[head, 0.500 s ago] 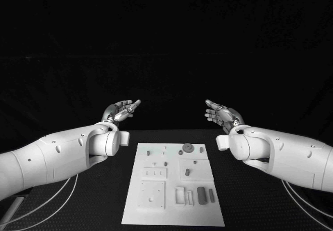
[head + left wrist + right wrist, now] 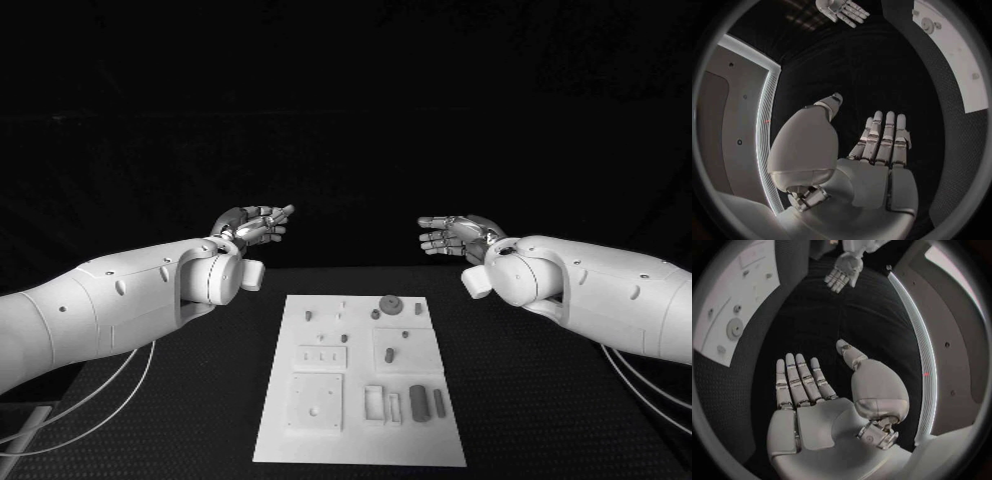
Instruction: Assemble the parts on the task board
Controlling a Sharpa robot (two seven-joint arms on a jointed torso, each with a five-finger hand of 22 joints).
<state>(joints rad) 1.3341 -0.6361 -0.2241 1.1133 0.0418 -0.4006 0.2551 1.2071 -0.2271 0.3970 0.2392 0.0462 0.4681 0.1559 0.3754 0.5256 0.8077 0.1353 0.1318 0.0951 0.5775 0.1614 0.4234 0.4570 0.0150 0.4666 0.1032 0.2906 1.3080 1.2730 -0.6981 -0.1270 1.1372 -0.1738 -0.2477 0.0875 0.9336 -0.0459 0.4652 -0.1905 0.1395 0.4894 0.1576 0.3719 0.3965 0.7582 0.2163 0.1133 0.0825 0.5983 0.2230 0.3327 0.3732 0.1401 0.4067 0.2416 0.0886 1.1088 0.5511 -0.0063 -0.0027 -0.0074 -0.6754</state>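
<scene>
Head view, task board (image 2: 361,440) lengthwise away from robot, parts (image 2: 420,403) aligned likewise

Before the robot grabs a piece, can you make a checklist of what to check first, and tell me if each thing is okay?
1. Left hand holds nothing: ok, fingers apart, palm bare in the left wrist view.
2. Right hand holds nothing: ok, fingers apart.
3. Both hands off the board: ok, they hang beyond its far end, touching nothing.
4. Board lies flat and square before the robot: ok.
5. Parts in sight: ok, a round part lies near the far end and a long part near the near end.
6. Which part goes first and where it fits: cannot tell.
</scene>
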